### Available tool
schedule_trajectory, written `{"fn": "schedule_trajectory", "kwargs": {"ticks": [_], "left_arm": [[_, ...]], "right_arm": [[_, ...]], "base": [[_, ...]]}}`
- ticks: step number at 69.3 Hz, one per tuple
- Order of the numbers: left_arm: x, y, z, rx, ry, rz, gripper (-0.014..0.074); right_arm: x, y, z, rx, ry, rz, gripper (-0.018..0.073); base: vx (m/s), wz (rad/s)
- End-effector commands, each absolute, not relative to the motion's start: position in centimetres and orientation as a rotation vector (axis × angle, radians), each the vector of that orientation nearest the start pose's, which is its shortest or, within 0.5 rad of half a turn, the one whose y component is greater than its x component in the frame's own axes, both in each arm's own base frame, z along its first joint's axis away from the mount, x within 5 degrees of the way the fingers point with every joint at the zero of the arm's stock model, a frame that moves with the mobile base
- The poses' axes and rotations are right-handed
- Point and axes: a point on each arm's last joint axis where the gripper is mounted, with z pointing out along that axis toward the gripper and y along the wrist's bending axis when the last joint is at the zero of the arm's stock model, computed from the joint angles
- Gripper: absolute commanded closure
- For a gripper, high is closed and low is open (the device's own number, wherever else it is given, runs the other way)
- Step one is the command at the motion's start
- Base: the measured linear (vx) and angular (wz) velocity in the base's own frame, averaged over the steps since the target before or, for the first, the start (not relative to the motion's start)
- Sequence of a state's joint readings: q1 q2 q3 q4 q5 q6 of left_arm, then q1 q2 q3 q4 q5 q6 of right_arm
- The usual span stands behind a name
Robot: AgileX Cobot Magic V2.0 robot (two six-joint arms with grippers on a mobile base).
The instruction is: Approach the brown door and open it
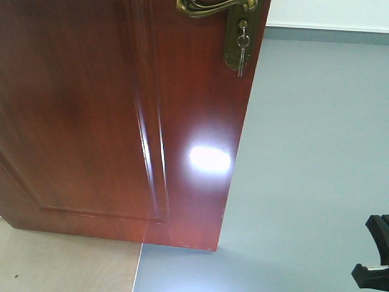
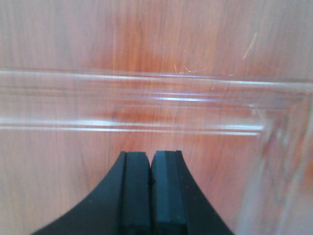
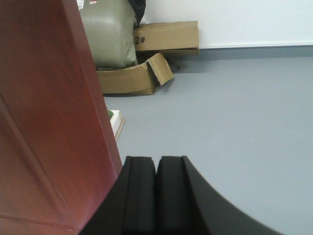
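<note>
Here, most of the front view is filled by the brown door (image 1: 121,121), whose free edge is seen running down the middle of the picture, with grey floor (image 1: 316,170) shown past it on the right. A raised panel moulding (image 1: 152,140) is seen on its glossy face, along with a bright glare. At the top edge, a curved brass handle (image 1: 209,7) is fitted above a brass lock plate (image 1: 238,36), from which small keys (image 1: 242,55) are hung. Cardboard boxes (image 3: 146,54) and a grey-green sack (image 3: 108,34) are seen against the white wall in the right wrist view, well apart from the door. The left claw (image 2: 150,169) is held with its fingers pressed together, near the door's moulded face. The right claw (image 3: 156,171) is likewise closed, empty, just beside the door's edge above the floor.
</note>
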State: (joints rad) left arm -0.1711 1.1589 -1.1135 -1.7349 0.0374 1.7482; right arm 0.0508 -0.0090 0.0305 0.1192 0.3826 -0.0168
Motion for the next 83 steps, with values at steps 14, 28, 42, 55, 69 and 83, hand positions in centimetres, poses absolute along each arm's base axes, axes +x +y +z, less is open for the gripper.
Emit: {"fn": "schedule_trajectory", "kwargs": {"ticks": [14,28,42,55,69,83], "left_arm": [[25.2,-5.3,45.4,0.193,1.445,-0.215,0.0580],[25.3,-6.6,48.4,0.346,1.435,-0.281,0.0580],[27.0,-6.1,49.9,0.187,1.486,-0.295,0.0580],[28.0,-6.9,49.9,0.177,1.420,-0.226,0.0580],[28.3,-7.4,50.5,0.154,1.323,-0.230,0.0580],[28.9,-7.4,50.3,0.122,1.301,-0.250,0.0580]], "right_arm": [[5.3,0.6,17.6,0.008,1.794,0.129,0.0559],[5.3,0.6,17.6,0.008,1.795,0.130,0.0559],[5.3,0.6,17.6,0.008,1.795,0.130,0.0559],[5.3,0.6,17.6,0.008,1.795,0.130,0.0559],[5.3,0.6,17.6,0.008,1.794,0.129,0.0559],[5.3,0.6,17.6,0.008,1.794,0.129,0.0559]], "base": [[0.00,0.00],[0.00,0.00],[0.00,0.00],[0.00,0.00],[0.00,0.00],[0.00,0.00]]}}
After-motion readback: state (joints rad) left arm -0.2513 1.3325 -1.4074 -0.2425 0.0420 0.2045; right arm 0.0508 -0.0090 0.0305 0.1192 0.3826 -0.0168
